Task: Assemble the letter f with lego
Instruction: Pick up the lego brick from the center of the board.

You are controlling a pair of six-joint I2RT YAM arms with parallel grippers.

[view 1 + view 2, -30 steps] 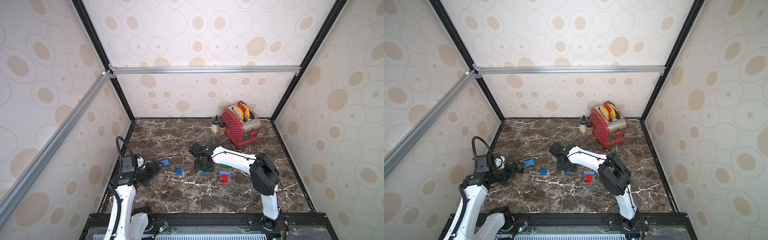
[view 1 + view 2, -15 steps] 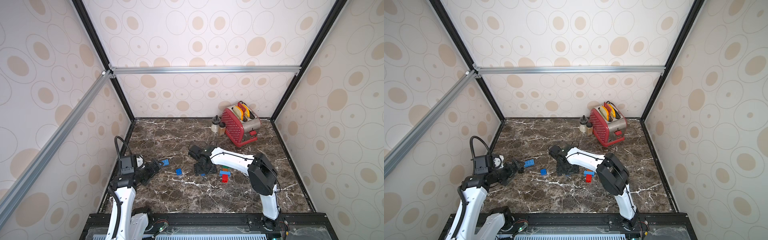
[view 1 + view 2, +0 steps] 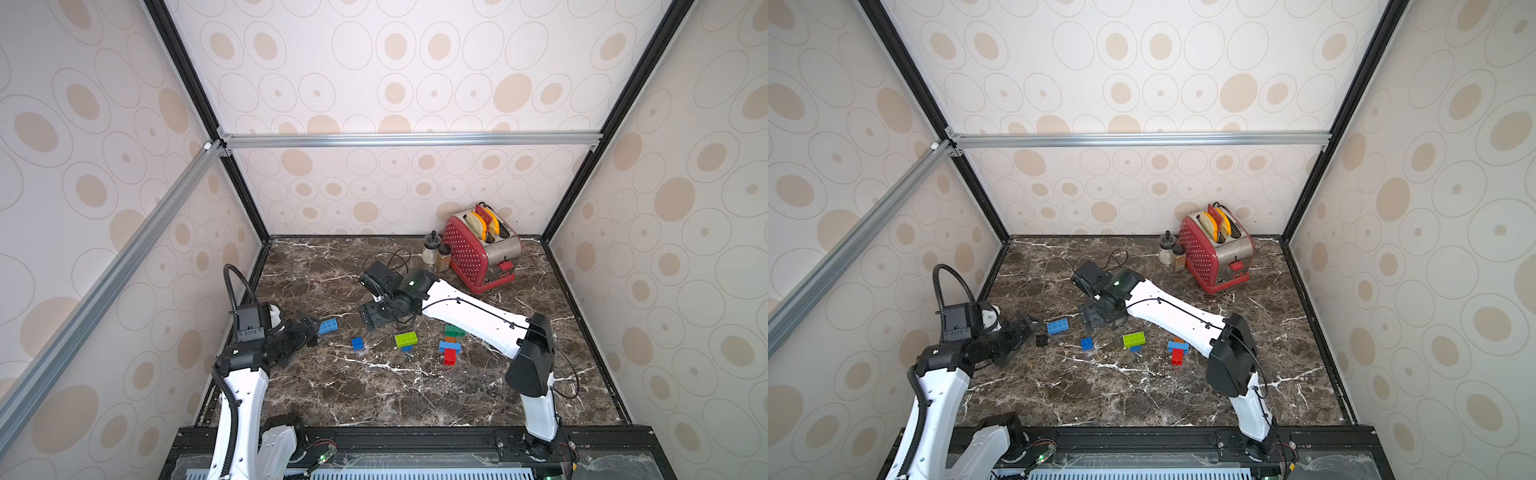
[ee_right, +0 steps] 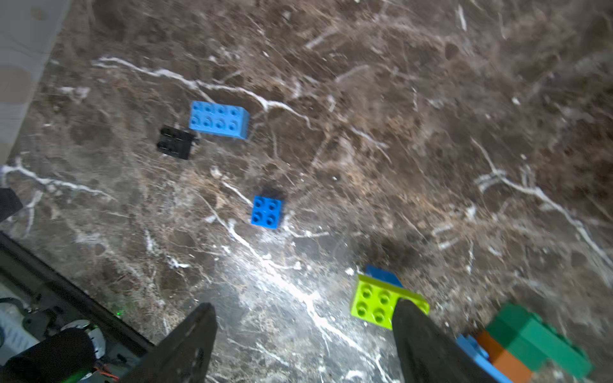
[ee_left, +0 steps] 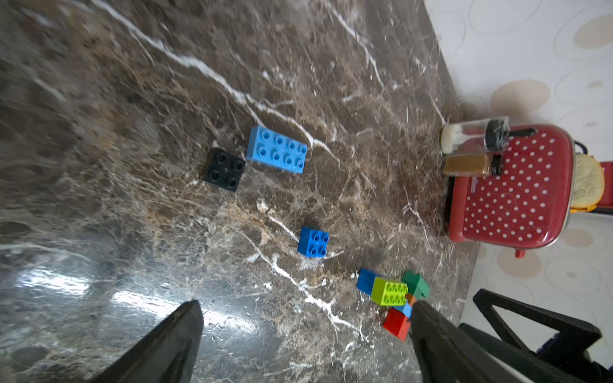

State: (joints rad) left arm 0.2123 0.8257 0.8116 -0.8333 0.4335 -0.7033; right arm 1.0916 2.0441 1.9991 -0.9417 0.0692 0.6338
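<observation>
Lego bricks lie scattered on the marble top. A lime green brick (image 3: 406,339) sits on a blue one (image 4: 381,274). To its right is a cluster of dark green (image 3: 455,331), orange (image 4: 504,361), light blue (image 3: 449,346) and red (image 3: 449,356) bricks. A small blue square (image 3: 357,343), a light blue oblong (image 3: 328,326) and a black square (image 3: 1041,340) lie further left. My right gripper (image 4: 305,305) hangs open and empty just behind the lime brick, apart from it. My left gripper (image 5: 306,308) is open and empty, by the light blue oblong and the black square.
A red dotted toaster (image 3: 478,253) with toast stands at the back right, two small shakers (image 3: 434,251) beside it. Walls close in the left, back and right sides. A black frame rail (image 3: 415,436) runs along the front edge.
My right gripper has opened wider and drawn back from the lime green brick, which now shows uncovered on the blue one. The left arm has hardly moved.
</observation>
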